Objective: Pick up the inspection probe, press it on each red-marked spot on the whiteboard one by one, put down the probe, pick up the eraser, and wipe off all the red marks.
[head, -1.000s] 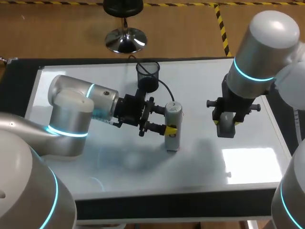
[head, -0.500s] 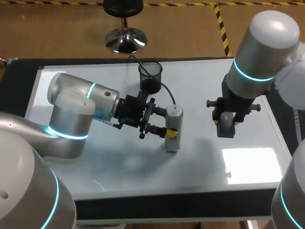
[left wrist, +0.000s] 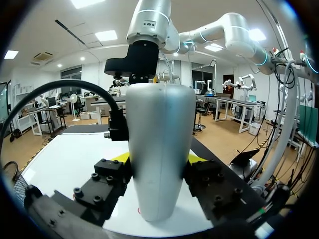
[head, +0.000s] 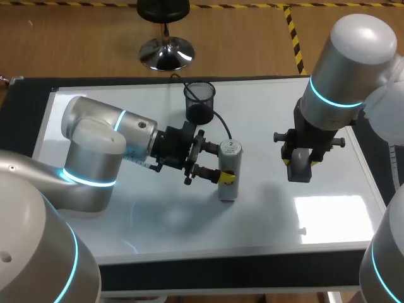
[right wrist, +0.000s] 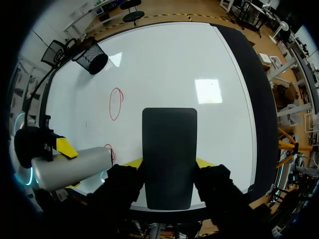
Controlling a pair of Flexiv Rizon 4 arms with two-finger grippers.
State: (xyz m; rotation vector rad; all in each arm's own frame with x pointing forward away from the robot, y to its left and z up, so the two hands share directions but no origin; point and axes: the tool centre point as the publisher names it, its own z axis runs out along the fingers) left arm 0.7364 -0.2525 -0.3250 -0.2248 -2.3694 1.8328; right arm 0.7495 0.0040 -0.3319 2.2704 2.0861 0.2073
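**Left tool [head: 221, 163] clamped on the upright probe [head: 227, 189], tip down on the whiteboard [head: 265, 126] near the mesh cup [head: 199, 101]; you are likely mid-press.**

Right tool [head: 297, 161] grips the eraser [right wrist: 169, 149] well apart from the cup, probably staged for wiping. The right wrist view gives you the red marks the head view hides: an oval [right wrist: 115, 103] between cup and probe, another [right wrist: 108, 149] at the probe's tip.

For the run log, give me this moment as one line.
left end effector: shut on probe, upright on whiteboard | right end effector: shut on eraser, over whiteboard | red marks: unwiped
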